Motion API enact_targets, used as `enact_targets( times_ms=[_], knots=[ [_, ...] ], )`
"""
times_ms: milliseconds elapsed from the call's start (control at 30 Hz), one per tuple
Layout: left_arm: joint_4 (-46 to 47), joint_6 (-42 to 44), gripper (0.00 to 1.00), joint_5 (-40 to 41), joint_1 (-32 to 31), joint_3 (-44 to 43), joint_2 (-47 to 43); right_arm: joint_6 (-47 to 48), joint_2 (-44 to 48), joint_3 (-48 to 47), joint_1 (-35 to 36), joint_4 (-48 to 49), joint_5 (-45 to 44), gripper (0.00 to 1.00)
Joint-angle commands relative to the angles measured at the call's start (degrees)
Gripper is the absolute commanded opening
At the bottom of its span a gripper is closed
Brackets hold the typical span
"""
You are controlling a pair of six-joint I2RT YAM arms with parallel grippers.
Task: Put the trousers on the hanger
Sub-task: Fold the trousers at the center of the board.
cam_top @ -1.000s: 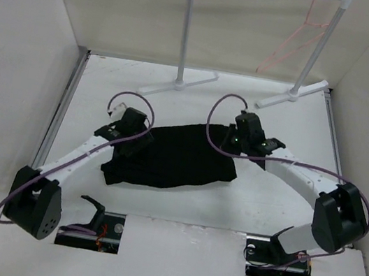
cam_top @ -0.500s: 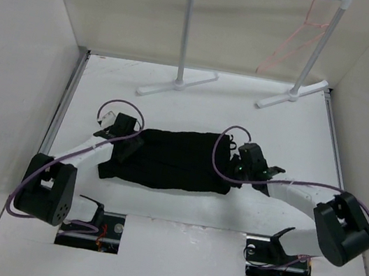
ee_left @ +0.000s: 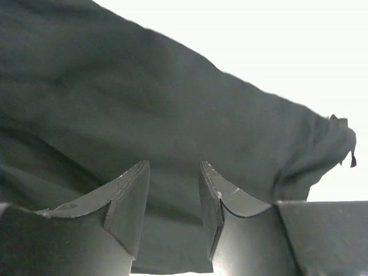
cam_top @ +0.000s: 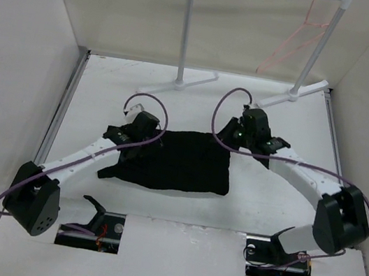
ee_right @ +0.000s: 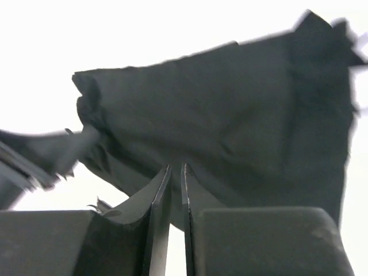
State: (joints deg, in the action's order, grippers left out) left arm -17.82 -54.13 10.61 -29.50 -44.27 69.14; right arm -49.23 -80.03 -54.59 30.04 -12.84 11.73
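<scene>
R pincer shut above trousers in wrist cam, hanger only overhead

A robot lab's test cell
Bare white panels box in a white table; cabled left arm and right arm bolted at its near edge, rail rack behind.

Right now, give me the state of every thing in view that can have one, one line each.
Black soft fabric trousers: bunched on the white table, not yet hung.
Grey metal rail rack: upright at the far edge.
Thin pink-orange wire hanger: hanging bare from the rack's rail.
Left claw: open, at the trousers' left end.
Right claw: shut and empty, above the trousers' right end.
</scene>
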Motion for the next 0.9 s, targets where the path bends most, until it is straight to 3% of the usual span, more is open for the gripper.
enact_targets(
  times_ms=[0,267,567,633,800,867],
  knots=[
    [-1.34,-2.29,0.37,0.81,-3.85,0.58,1.17,1.68,-8.01,-3.50,-2.13,6.41,3.38,0.15],
    [-1.16,-4.67,0.37,1.08,-4.74,11.82,-4.53,-1.38,-29.55,-12.73,-7.93,12.67,6.38,0.10],
    [-6.78,-4.94,0.38,1.87,-3.33,15.80,-13.41,-7.72,-34.84,-14.67,-8.20,15.65,5.23,0.12],
    [-8.45,-4.67,0.40,1.87,-3.15,13.52,-14.56,-7.81,-32.57,-14.76,-7.77,16.79,6.11,0.16],
    [-8.28,-3.62,0.41,1.69,-2.80,5.97,-13.34,-6.32,-19.23,-10.11,-7.59,16.97,5.85,0.47],
    [-6.97,-3.09,0.41,1.34,-2.89,2.71,-10.19,-6.14,-13.86,-6.60,-8.11,16.88,6.20,0.55]
  ],
)
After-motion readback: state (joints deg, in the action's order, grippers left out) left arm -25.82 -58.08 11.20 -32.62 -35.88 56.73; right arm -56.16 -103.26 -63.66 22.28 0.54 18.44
